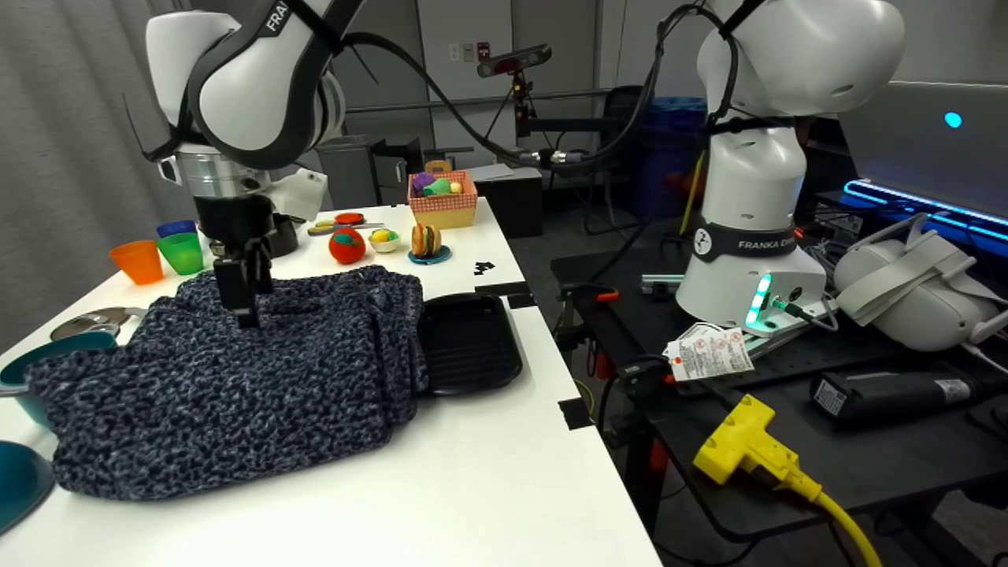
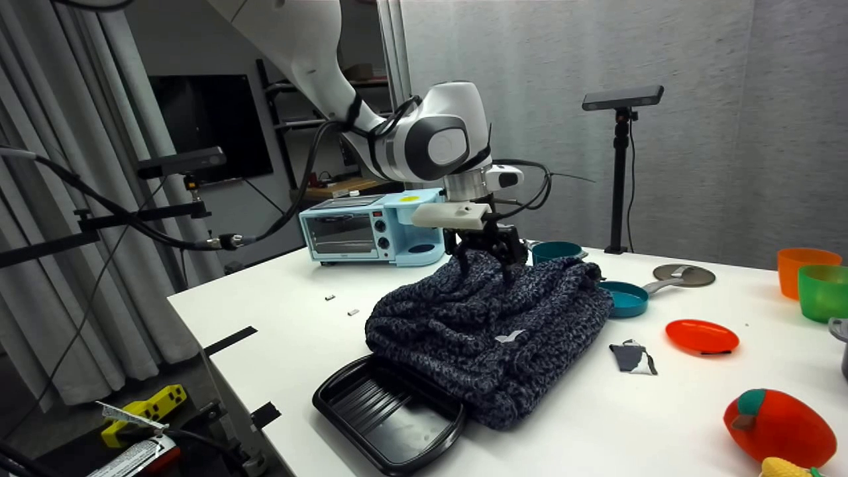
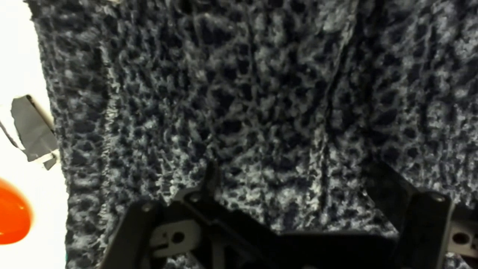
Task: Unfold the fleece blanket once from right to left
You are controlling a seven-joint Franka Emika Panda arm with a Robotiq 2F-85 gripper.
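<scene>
The blanket [image 1: 252, 386] is dark navy and grey, speckled over its whole surface. The gripper [image 2: 485, 268] is black; the arm [image 2: 301, 56] is white with dark grey bands. The tray [image 2: 424, 434] is black. The table [image 1: 472, 488] is white, the tape [image 2: 230, 340] black. The oven [image 2: 414, 228] is light blue. The pan [image 2: 626, 299] is teal with a grey handle [image 2: 664, 284]; the pot [image 2: 558, 251] is teal. The cups [image 1: 181, 253] are orange, green and blue. The dish [image 2: 702, 336] is orange-red. The toy fruit [image 1: 346, 248] is red with a green top. The basket [image 1: 442, 209] is checked red and white above, pale yellow below. The curtain [image 1: 63, 94] is grey.
</scene>
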